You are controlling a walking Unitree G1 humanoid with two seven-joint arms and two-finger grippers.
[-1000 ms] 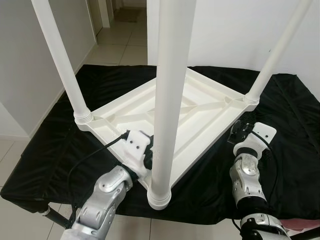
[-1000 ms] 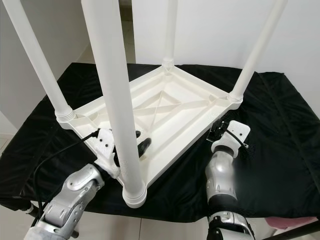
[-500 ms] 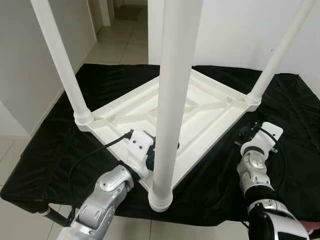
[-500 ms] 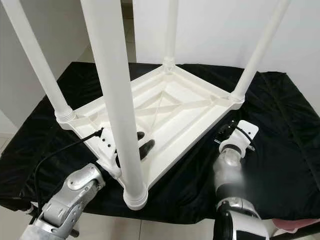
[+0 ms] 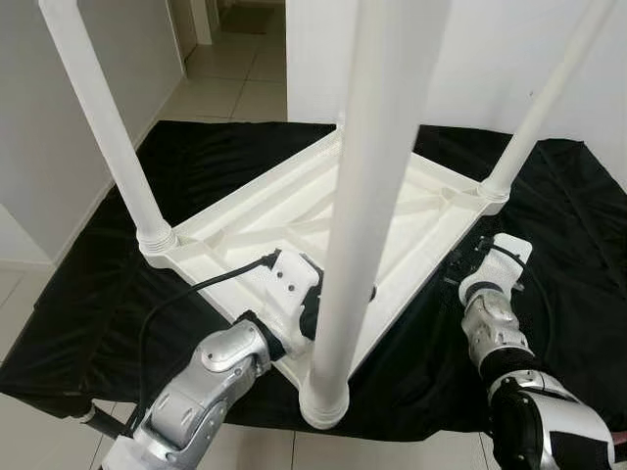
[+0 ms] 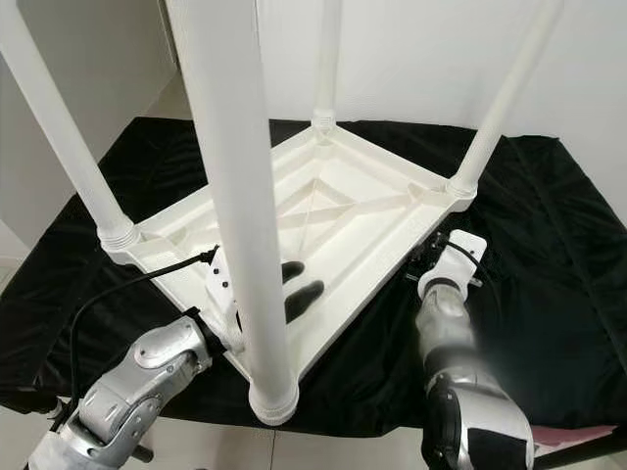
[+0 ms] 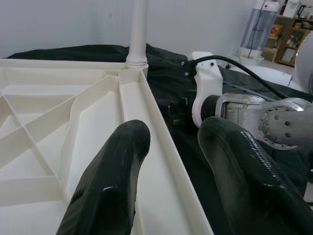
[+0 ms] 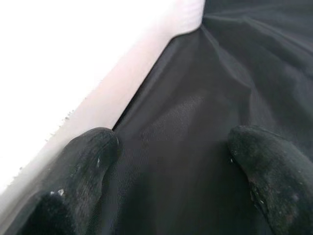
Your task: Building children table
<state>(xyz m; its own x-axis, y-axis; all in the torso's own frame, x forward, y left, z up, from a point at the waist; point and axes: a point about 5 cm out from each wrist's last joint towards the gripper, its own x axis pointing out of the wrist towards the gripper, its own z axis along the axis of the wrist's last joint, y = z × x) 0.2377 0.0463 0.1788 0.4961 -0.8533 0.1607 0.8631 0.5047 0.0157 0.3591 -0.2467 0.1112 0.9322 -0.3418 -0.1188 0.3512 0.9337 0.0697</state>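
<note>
black cloth [image 5: 196, 166] draped over the work surface | tiled floor [image 5: 230, 93] (leading into a hallway) | white wall [image 6: 411, 49]

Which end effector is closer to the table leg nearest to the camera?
Left. The left end effector is right beside the nearest leg, over the upturned tabletop. The right end effector is outside the tabletop's near right edge, over the black cloth.

A room in a home. Plain white walls [image 5: 59, 127] meet a pale tiled floor [image 5: 230, 83] that runs on through a doorway into a hallway. A desk draped in black cloth [image 5: 88, 294] carries an upturned white plastic children's table [image 6: 323, 211]. Shelves with household goods [image 7: 288, 22] stand in the background.
</note>
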